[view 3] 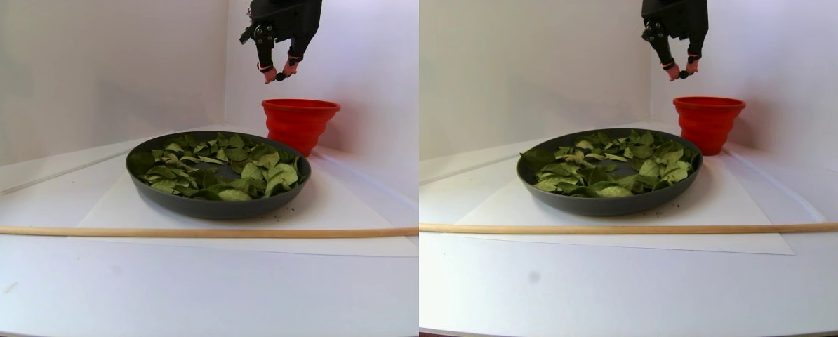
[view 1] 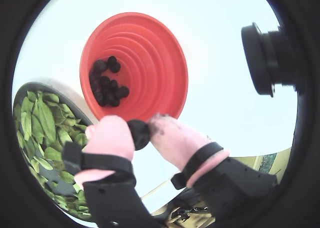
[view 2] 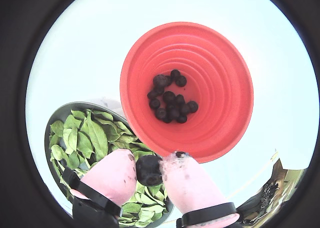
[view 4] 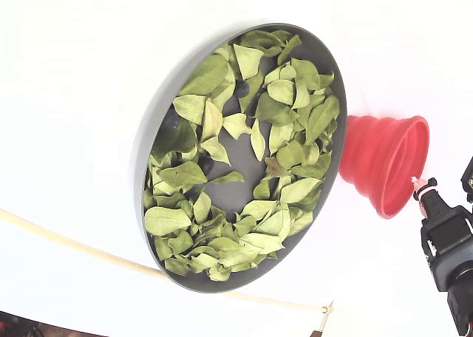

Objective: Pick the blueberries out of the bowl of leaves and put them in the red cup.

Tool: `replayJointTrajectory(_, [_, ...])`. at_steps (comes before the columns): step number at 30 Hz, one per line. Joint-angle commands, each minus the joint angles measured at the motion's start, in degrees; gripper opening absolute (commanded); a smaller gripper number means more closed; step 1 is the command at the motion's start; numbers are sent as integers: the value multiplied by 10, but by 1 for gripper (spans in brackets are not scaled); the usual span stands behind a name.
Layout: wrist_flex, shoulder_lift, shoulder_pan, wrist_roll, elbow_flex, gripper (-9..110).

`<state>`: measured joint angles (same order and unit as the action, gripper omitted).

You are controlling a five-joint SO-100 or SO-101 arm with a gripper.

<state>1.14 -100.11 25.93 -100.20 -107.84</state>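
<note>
End effector (view 2: 150, 170) pinching a large blueberry (view 2: 149, 170) at lower centre, below the berry-filled red cup (view 2: 220, 63), beside the bowl (view 2: 52, 123).

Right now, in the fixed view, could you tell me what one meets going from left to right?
Bowl of leaves → red cup → gripper at the right edge.

The red cup (view 2: 215, 58) is looking like matt, ribbed, rubbery plastic. The bowl (view 3: 180, 200) is showing a smooth dull grey finish. The leaves (view 4: 222, 174) are appearing dry and papery. A wooden rod (view 3: 180, 232) is lying on white paper (view 3: 110, 210).
</note>
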Motion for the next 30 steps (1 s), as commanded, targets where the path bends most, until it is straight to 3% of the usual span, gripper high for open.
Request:
replayJointTrajectory(1, [-9, -4, 24, -3, 52, 9])
replayJointTrajectory(25, [-36, 107, 47, 0, 153, 9])
replayJointTrajectory(30, [-37, 110, 45, 17, 161, 17])
